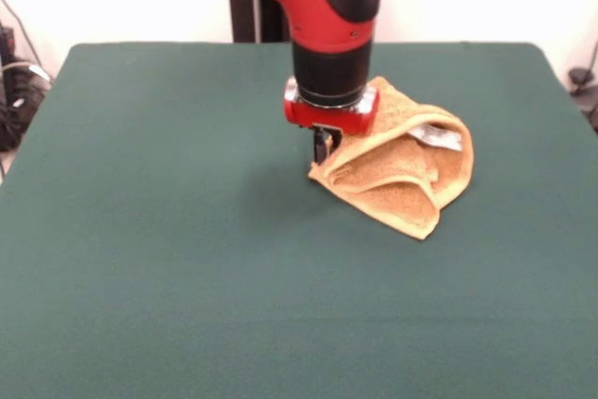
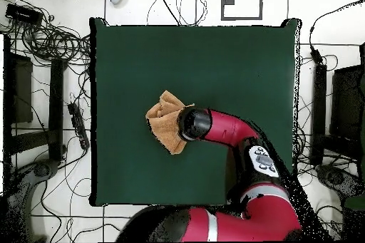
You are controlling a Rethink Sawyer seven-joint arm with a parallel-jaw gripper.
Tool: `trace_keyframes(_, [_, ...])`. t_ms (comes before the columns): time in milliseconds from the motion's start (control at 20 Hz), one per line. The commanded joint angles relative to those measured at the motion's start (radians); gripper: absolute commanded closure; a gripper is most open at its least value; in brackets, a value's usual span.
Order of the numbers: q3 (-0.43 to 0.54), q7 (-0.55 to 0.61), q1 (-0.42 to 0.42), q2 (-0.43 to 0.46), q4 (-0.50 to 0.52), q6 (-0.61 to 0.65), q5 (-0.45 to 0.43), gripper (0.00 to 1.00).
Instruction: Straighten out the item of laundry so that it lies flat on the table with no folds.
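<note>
Green desk (image 1: 140,277) lies bare up front; towel (image 1: 411,179) sits crumpled right of centre, folded over itself, white tag (image 1: 434,136) showing. Fingers (image 1: 322,149) meet its left corner; whether clamped, cannot tell; flattening remains undone.

One towel (image 1: 402,175), orange-tan, crumpled in folds, directly beside and partly beneath gripper (image 1: 322,149). One white tag (image 1: 435,136) on towel, at side away from gripper. One green table (image 1: 140,231) under both. One red-and-black arm (image 1: 322,7), one gripper at its end. Loose cables (image 2: 53,40) around table, too tangled to count.
</note>
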Motion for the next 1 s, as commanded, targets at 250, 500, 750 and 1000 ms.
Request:
trace_keyframes(250, [0.186, -0.221, -0.121, 0.180, -0.192, 0.044, -0.201, 1.00])
trace_keyframes(500, [0.222, -0.271, -0.160, 0.211, -0.302, 0.149, -0.267, 1.00])
trace_keyframes(750, [0.253, -0.293, -0.170, 0.155, -0.364, 0.317, -0.312, 1.00])
trace_keyframes(1000, [0.280, -0.271, -0.167, 0.092, -0.371, 0.426, -0.330, 1.00])
